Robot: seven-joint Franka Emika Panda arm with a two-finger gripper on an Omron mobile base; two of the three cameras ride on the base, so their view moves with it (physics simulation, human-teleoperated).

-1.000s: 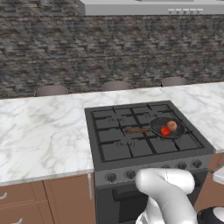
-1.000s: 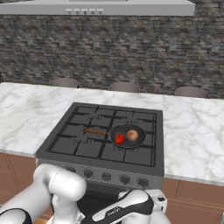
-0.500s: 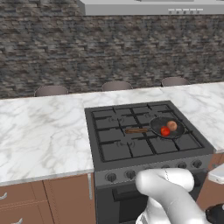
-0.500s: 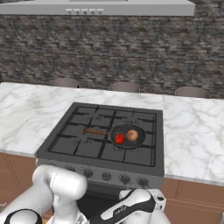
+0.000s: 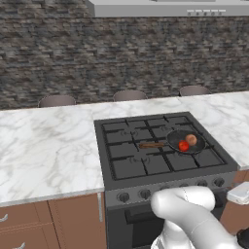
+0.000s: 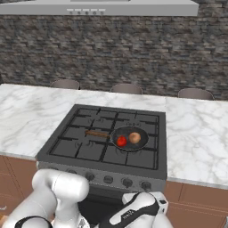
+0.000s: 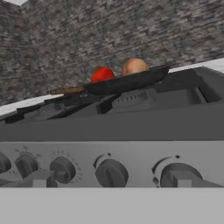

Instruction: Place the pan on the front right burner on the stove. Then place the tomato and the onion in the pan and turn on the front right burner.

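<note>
Left base view: the pan is sitting on the front right burner, holding tomato and onion. Right base view: same layout. Hand view: the gripper, fingers spread wide and empty, is facing the knobs — align squarely on the second knob from the right before closing.

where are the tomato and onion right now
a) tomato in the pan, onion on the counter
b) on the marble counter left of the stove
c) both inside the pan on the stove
c: the tomato and onion lie side by side inside the pan on the stove.
</note>
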